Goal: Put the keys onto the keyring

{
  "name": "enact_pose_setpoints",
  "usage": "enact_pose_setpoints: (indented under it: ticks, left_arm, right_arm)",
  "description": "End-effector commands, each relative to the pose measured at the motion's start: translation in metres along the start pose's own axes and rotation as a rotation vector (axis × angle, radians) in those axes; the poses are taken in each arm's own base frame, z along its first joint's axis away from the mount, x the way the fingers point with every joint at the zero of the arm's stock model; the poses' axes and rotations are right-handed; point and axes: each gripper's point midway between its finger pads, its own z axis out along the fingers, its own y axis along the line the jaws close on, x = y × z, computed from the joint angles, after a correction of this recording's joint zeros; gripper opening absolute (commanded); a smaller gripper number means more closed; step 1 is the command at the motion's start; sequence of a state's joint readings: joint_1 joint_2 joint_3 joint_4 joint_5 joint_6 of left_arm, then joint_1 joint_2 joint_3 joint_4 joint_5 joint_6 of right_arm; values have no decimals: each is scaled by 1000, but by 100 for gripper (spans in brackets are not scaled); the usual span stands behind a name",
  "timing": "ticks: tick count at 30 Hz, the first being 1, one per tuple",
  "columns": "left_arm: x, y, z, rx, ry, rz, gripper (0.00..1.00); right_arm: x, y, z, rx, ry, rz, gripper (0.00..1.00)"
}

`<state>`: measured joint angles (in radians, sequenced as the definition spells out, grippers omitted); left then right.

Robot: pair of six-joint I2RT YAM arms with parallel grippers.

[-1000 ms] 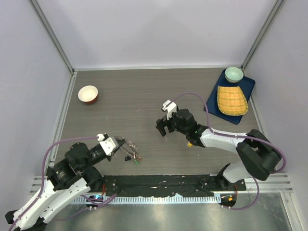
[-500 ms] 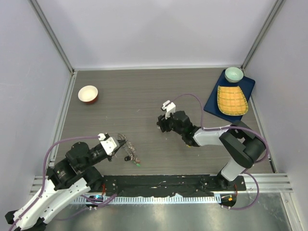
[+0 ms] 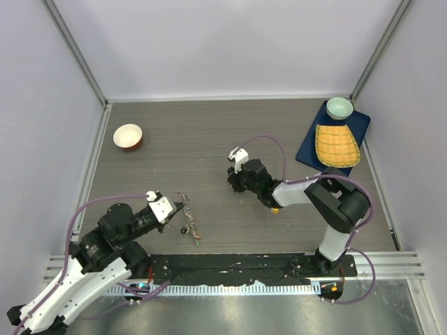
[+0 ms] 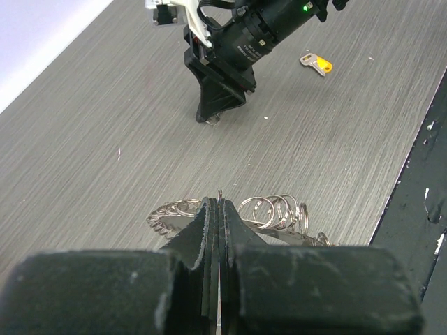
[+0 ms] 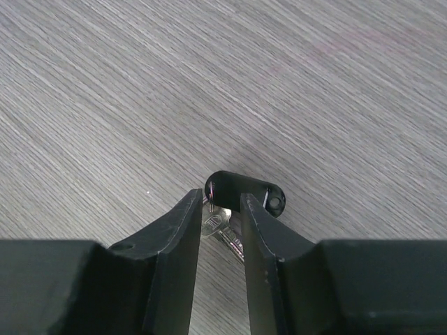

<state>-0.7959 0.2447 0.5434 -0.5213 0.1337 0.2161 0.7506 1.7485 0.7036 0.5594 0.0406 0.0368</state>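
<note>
Steadiness on the left is the first need: the left gripper (image 4: 213, 206) has its fingers clenched flat together on the thin wire of the keyring (image 4: 269, 211). The ring's small loops fan out to either side at the near left of the table (image 3: 209, 132), and the wire should be held clear of the wood so an open end is offered. Further right, the right gripper (image 5: 218, 209) is down at the table, its fingers narrowly parted astride a black-tagged key (image 5: 244, 190); whether the pads already pinch the blade I cannot tell. A good pick, I judge, takes the blade and leaves the head's hole free for threading. Only the right wrist view shows that key; overhead, the gripper hides it. The left wrist view shows the loops plainly, and a yellow-tagged key (image 4: 318, 64) lying loose at the far right.
</note>
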Motion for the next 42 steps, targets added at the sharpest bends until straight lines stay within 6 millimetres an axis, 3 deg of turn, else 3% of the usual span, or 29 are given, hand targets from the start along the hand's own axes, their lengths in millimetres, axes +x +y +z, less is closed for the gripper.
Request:
enact_pose_setpoints:
  ticks: [1, 9, 15, 19, 20, 21, 22, 26, 32, 38, 42]
  left_arm:
    - [-21, 6, 2, -15, -75, 2, 0]
    - [-19, 6, 4, -12, -65, -1, 0]
    - [-18, 5, 6, -3, -60, -5, 0]
    - [-18, 5, 7, 3, -57, -6, 0]
    - [-18, 4, 8, 7, -55, -6, 0]
    - [-16, 4, 9, 9, -51, -6, 0]
    - [-17, 5, 9, 8, -51, -3, 0]
    - [-18, 2, 16, 41, -39, 17, 0]
    - [-35, -1, 26, 117, -51, 115, 0]
    - [-58, -8, 44, 213, -94, 187, 0]
    - [-66, -12, 52, 266, -108, 223, 0]
  right_arm:
    - [-21, 5, 9, -18, -46, 2, 34]
    - [-14, 4, 15, -17, -23, -4, 23]
    - [-14, 4, 11, -21, -23, -20, 1]
    - [-21, 5, -1, -30, -45, -25, 1]
    - [-21, 14, -5, -79, -48, -31, 1]
    - [-34, 15, -12, -87, -82, -31, 1]
    - [-32, 17, -16, -97, -82, -36, 1]
    - [-59, 31, -42, -185, -171, -81, 1]
    - [-108, 52, -85, -305, -346, -224, 1]
    - [-136, 79, -129, -464, -452, -337, 1]
    - [-138, 96, -163, -552, -521, -367, 1]
